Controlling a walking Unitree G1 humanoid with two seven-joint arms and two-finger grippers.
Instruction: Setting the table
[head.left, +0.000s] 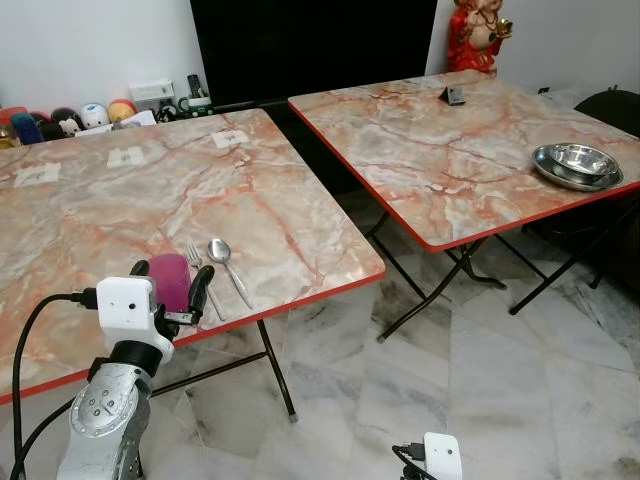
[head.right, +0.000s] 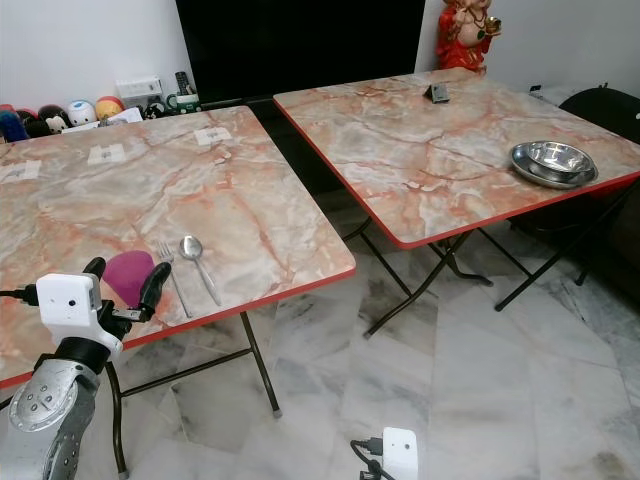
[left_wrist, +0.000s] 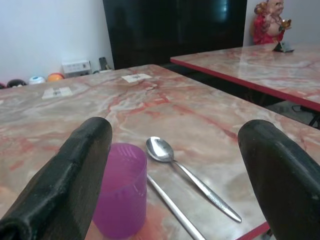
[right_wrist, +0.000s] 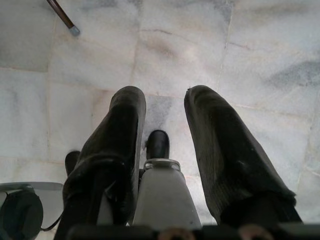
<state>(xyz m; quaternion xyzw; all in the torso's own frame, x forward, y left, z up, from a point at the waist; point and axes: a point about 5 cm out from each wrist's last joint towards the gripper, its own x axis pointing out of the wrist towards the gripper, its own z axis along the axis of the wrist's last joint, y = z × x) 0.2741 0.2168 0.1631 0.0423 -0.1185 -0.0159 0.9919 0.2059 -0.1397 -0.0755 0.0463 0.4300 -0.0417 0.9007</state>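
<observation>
Purple cup (head.left: 170, 279) stands lower left on table (head.left: 270, 200), beside fork (head.left: 203, 280) and spoon (head.left: 228, 268). Left claw (head.left: 172, 290) spread apart short of it, unclamped. Risk: a finger nudges the cup over when reaching in.

red figurine (head.left: 478, 35) far right, beyond right table | black TV screen (head.left: 310, 45) far centre, against wall | toy balls (head.left: 95, 114) far left, along wall | marble floor (head.left: 480, 390) near right
</observation>
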